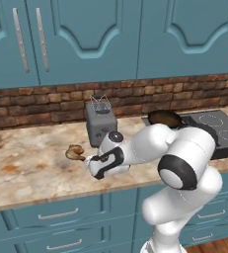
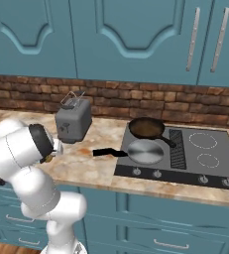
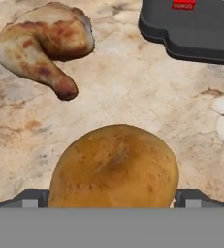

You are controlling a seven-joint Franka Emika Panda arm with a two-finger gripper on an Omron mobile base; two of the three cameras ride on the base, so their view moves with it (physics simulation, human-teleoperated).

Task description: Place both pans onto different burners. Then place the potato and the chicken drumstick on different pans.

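The potato point(image 3: 114, 167) lies on the counter point(image 3: 133, 97) directly between the wide-open gripper point(image 3: 112, 197) fingers, its long axis running fingertip to fingertip, while the chicken drumstick point(image 3: 41, 46) rests apart, beyond it near the toaster point(image 3: 191, 26).

A golden-brown potato point(image 3: 114, 167) lies on the marble counter near a roasted chicken drumstick point(image 3: 40, 46), while the shiny silver pan point(image 2: 144, 151) and the deeper brown-lined pan point(image 2: 146, 128) each sit on a left-hand burner, handles black.
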